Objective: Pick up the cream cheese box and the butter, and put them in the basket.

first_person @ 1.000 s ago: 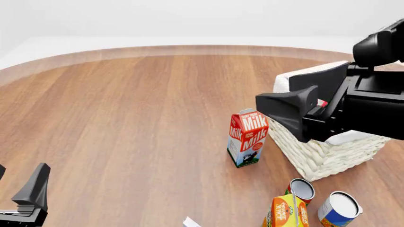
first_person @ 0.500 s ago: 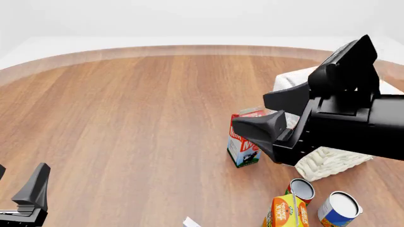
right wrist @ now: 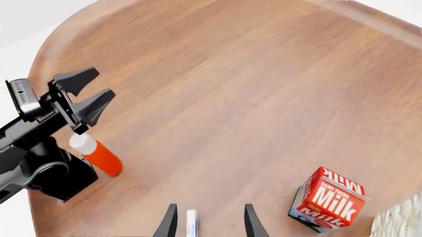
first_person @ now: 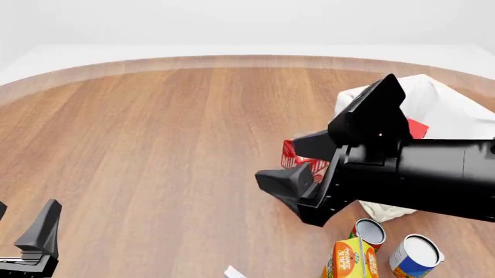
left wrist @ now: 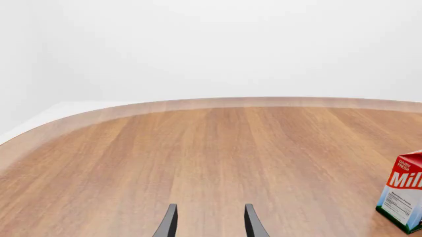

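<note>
The whitish wicker basket (first_person: 444,101) stands at the right, and a red corner of the butter (first_person: 417,128) shows inside it behind my right arm. Only a white corner of the cream cheese box (first_person: 234,271) shows at the front edge of the table. In the right wrist view the cream cheese box (right wrist: 191,223) appears as a white strip between the fingers. My right gripper (first_person: 282,159) (right wrist: 209,222) hangs open and empty above the table, left of the basket. My left gripper (first_person: 27,211) (left wrist: 209,222) rests open and empty at the near left.
The red Milk carton (first_person: 294,155) (right wrist: 326,200) (left wrist: 403,196) stands just left of the basket, mostly behind my right gripper. Two open cans (first_person: 370,232) (first_person: 415,255) and an orange carton (first_person: 349,262) crowd the front right. An orange-red bottle with a white cap (right wrist: 98,155) stands by my left arm.
My right arm has swung away from the basket, leftward and toward the near side, and now covers most of the milk carton. The basket's inside has come into view. The left arm is still.
</note>
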Controlling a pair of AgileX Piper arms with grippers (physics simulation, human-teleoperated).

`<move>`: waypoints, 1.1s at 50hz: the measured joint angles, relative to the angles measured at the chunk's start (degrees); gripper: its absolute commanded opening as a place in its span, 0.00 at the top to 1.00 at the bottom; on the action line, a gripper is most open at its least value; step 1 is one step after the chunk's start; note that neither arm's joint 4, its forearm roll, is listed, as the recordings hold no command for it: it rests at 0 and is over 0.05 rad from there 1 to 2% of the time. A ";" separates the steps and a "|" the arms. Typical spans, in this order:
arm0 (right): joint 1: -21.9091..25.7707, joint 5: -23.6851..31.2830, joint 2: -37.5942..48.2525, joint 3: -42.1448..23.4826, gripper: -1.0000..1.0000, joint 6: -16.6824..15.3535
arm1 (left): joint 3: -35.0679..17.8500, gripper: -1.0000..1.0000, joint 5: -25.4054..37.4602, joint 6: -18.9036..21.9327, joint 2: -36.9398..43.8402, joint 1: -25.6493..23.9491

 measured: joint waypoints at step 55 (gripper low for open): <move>2.54 -11.49 9.22 9.70 0.00 5.64 | 0.00 0.00 0.00 0.00 0.00 0.00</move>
